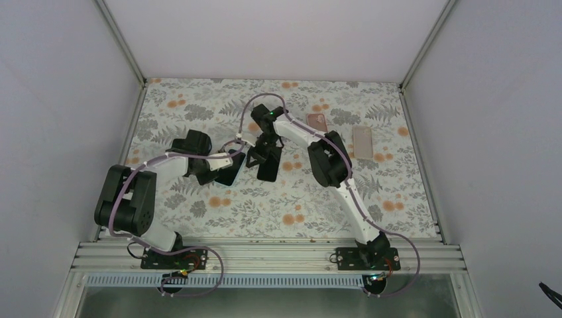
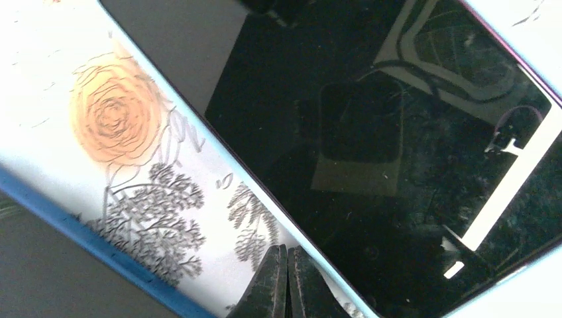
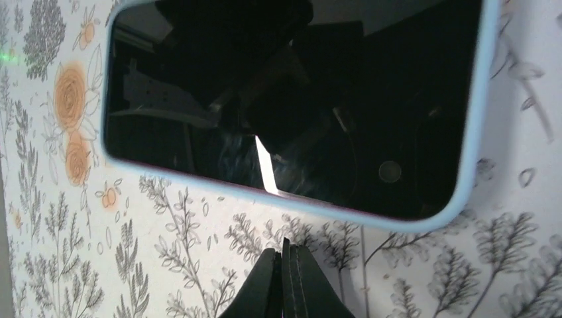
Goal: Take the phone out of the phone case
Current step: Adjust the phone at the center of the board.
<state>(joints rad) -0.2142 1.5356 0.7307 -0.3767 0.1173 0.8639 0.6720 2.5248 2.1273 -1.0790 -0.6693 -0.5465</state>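
Crowding the phone, left fingers and right fingers sit pinched

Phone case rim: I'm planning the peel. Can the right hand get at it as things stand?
Probably yes: the right hand hangs just off the case rim with bare tablecloth between, though shut; it must open first.

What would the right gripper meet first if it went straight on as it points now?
Probably the case rim, on its near long side, just ahead of the shut right gripper. Depth is unclear; angled down, it might touch the table first.
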